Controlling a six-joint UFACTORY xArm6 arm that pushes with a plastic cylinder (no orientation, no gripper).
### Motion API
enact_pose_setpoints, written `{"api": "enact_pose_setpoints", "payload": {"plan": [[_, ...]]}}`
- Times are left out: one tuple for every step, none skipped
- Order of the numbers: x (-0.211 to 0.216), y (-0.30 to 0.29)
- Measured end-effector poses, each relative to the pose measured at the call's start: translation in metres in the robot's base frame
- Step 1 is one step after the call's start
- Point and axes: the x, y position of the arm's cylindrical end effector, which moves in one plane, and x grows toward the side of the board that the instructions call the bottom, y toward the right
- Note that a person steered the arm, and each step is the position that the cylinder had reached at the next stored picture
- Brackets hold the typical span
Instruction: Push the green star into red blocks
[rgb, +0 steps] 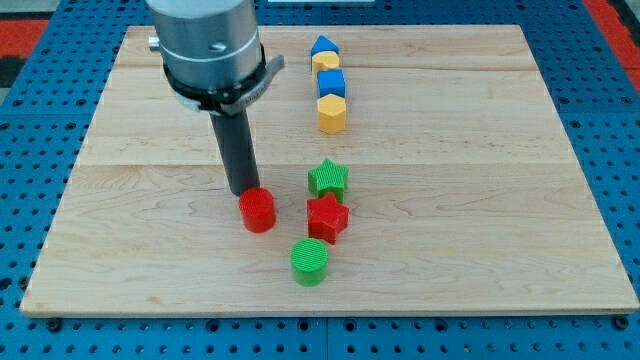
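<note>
On the pale wooden counter (480, 250), my tip (243, 192) comes first from the view's left: it is the lower end of a straight dark rod under a grey cylindrical mount, and it stands touching, or just shy of, the far edge of the red plastic cylinder block (257, 210), which sits immediately below it toward the view's bottom. There is no pincer on this arm, so nothing is apart, together or clamped; the rod only pushes. To the tip's right and slightly toward the view's bottom lies the red plastic star block (327, 217), and straight to the tip's right, at about the same level, is the green plastic star block (328, 179), touching or nearly touching the red star's upper side. The green star seems already up against one red block; to press it further, I judge the tip would need to get round to its upper side and push toward the view's bottom. Below and right of the tip sits a green plastic cylinder block (309, 260). Well above and right of the tip runs a column of blue and yellow blocks (329, 85). No brand, label or writing can be read anywhere.
</note>
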Motion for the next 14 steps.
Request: {"api": "enact_pose_setpoints", "payload": {"plan": [[0.020,0.008],[0.022,0.009],[-0.007,0.009],[-0.079,0.014],[-0.090,0.069],[-0.087,0.081],[-0.086,0.092],[-0.065,0.109],[-0.052,0.114],[-0.052,0.114],[-0.045,0.114],[-0.042,0.114],[-0.042,0.114],[-0.043,0.099]]}}
